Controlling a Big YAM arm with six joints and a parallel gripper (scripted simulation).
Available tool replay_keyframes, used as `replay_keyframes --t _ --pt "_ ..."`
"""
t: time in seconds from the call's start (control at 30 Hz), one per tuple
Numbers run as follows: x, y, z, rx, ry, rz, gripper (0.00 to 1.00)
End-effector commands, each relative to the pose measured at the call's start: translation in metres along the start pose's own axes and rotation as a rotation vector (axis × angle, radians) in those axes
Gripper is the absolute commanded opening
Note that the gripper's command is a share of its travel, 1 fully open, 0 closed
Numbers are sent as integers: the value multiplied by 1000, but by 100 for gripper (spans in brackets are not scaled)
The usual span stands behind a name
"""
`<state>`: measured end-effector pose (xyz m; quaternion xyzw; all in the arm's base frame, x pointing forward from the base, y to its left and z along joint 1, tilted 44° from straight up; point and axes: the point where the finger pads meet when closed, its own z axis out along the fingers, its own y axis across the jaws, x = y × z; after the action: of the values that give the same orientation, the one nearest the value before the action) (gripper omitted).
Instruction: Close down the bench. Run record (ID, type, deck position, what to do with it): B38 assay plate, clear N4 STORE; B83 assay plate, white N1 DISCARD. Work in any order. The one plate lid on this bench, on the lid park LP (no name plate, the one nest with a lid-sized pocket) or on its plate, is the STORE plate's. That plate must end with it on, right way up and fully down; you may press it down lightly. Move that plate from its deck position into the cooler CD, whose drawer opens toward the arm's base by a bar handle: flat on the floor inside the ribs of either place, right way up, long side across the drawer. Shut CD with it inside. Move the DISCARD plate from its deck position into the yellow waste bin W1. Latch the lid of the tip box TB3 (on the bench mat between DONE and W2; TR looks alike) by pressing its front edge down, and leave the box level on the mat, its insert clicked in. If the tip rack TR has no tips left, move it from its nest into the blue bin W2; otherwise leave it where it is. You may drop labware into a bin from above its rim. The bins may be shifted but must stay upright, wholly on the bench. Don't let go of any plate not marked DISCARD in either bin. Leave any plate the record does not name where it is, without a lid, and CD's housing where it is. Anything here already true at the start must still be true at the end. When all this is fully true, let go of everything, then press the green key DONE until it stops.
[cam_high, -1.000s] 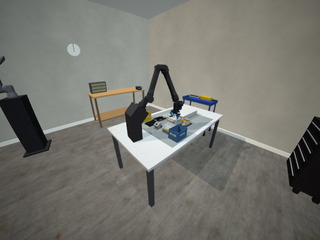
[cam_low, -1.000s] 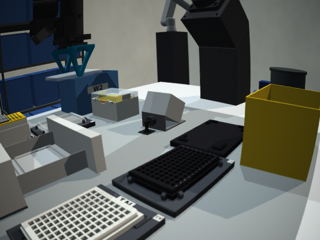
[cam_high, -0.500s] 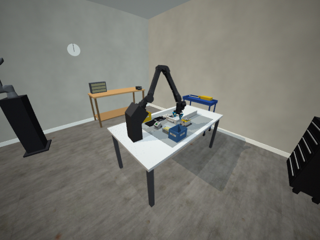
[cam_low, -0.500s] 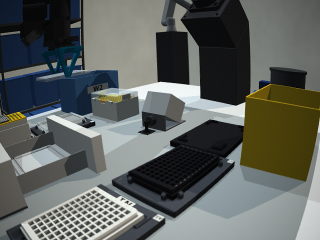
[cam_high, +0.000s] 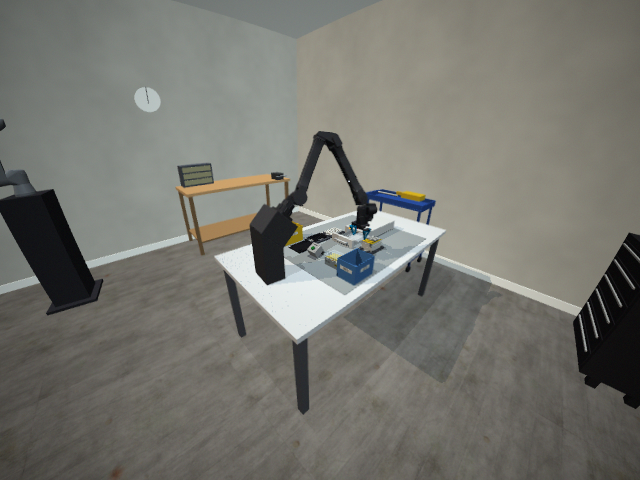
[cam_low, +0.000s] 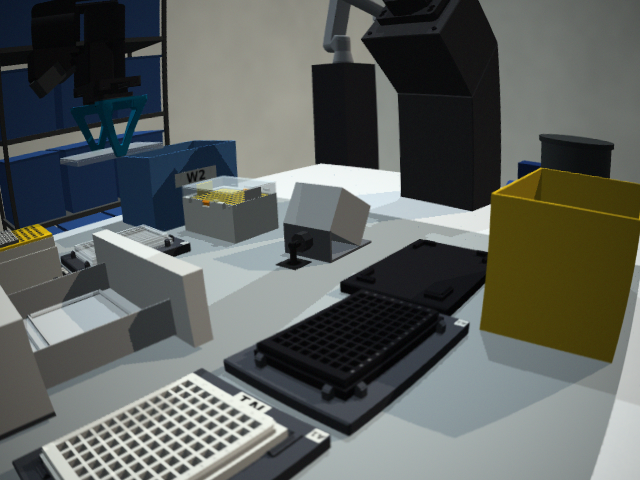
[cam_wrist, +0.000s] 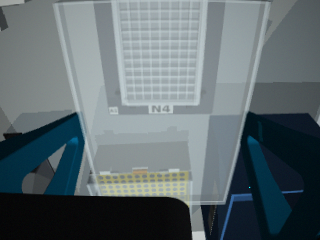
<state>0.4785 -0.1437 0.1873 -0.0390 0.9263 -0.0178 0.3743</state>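
My gripper (cam_low: 108, 129) is shut on the clear plate lid (cam_low: 111, 153) and holds it level in the air, above and behind the blue bin W2 (cam_low: 175, 180). In the wrist view the lid (cam_wrist: 160, 100) spans between the teal fingers, and through it I see the clear plate on its nest marked N4. That plate (cam_low: 142, 235) has no lid on it. The white plate (cam_low: 160, 434) sits on nest N1. The cooler drawer (cam_low: 98, 315) stands open with nothing on its floor. The tip box TB3 (cam_low: 230, 206) stands by W2.
The yellow bin W1 (cam_low: 563, 258) stands at the right. A black plate (cam_low: 348, 335) sits on its nest beside the empty lid park (cam_low: 418, 273). The DONE key housing (cam_low: 323, 222) is near TB3. A tip rack with a yellow insert (cam_low: 25, 235) is at the far left.
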Motion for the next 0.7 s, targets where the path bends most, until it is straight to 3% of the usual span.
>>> replay_keyframes --t 0.0,0.67 --pt "-7 1 3 -6 -7 -21 0" --pt "-8 -1 3 -2 -7 -13 0"
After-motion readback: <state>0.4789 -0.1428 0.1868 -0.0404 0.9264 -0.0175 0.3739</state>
